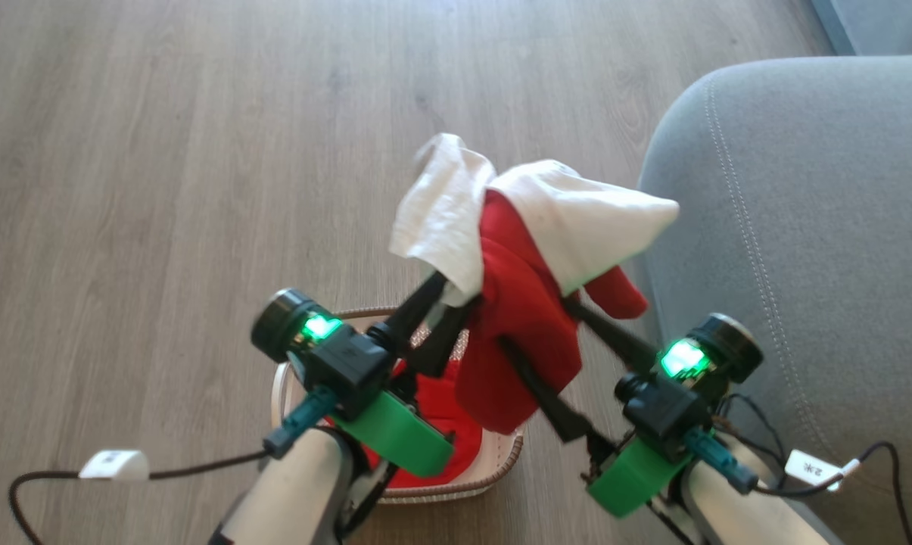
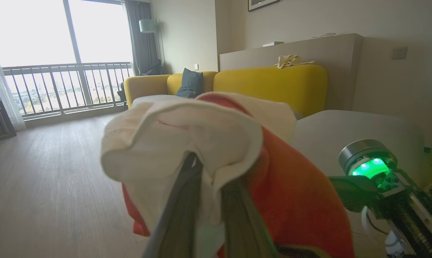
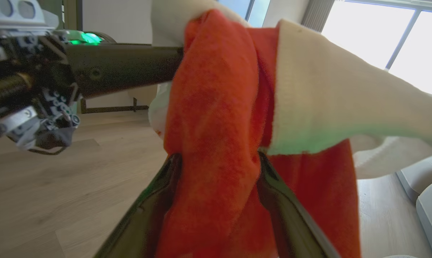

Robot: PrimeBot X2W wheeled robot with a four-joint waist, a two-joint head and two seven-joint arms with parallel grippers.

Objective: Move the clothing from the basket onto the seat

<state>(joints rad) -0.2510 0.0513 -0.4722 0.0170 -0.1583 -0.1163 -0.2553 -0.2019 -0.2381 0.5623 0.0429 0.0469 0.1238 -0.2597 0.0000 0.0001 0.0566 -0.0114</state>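
A red-and-white piece of clothing hangs in the air above the basket, between both raised grippers. My left gripper is shut on its white part. My right gripper stands with its jaws wide, and the red cloth drapes down between its fingers. A second, red piece of clothing lies in the basket, partly hidden by my left arm. The grey seat is just to the right of the hanging cloth, which reaches near its rounded edge.
Wooden floor stretches ahead and to the left. Black cables with white tags trail from both forearms. The left wrist view shows a yellow sofa behind the grey cushion and a balcony window.
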